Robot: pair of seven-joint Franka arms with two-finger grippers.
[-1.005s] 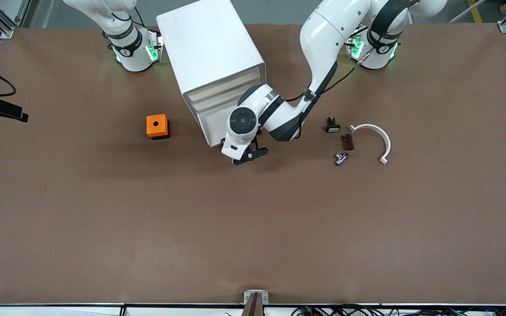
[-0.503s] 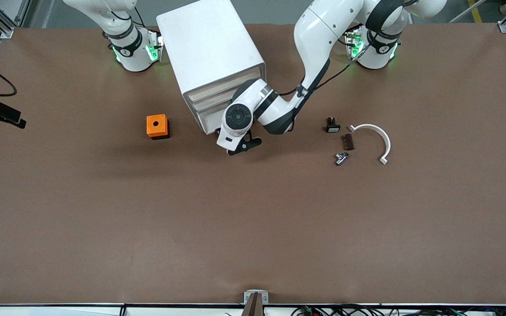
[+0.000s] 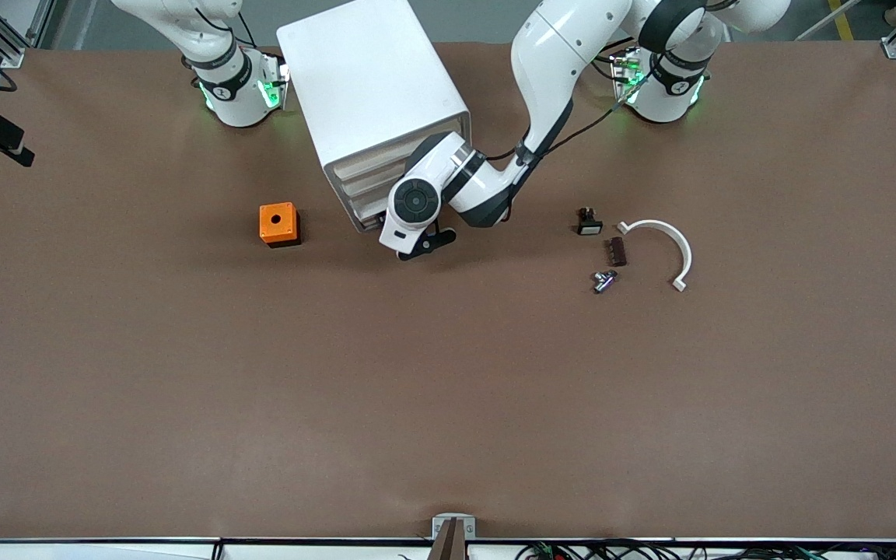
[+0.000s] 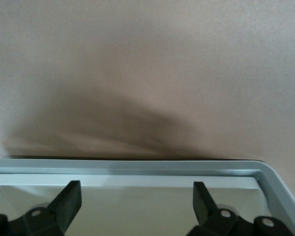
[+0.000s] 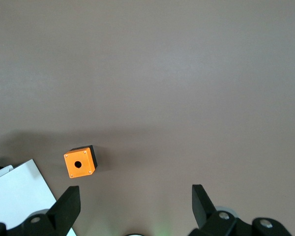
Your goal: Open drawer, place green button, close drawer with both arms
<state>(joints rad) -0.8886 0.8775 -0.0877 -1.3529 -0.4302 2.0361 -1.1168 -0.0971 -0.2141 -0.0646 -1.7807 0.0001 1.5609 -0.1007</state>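
The left arm reaches down from its base to the front of the tall white box cabinet. The left claw is spread wide and holds nothing. In the left wrist view its two black fingers sit just over the pale rim of a shallow white drawer. I cannot tell which of the stacked drawers it is. From across the room, the drawers look shut.

The small button lies on the brown counter toward the left arm's end. It is near a white curved plastic strip and a black part with a white face, well apart from the cabinet. Its colour is hard to make out.

The right claw also gapes wide and empty, waiting high up, well to the side of the orange cube with a hole.

My worry is the pull. The fingers look to have only a thin lip to catch, so they could slip off. Nothing braces the cabinet either, so a firm tug might drag the whole box over the counter instead of sliding the drawer out.

A second ago the left wrist already stood at the cabinet's front. It has since shifted across the drawer fronts and now covers the lower ones. The button and the cube have not moved.
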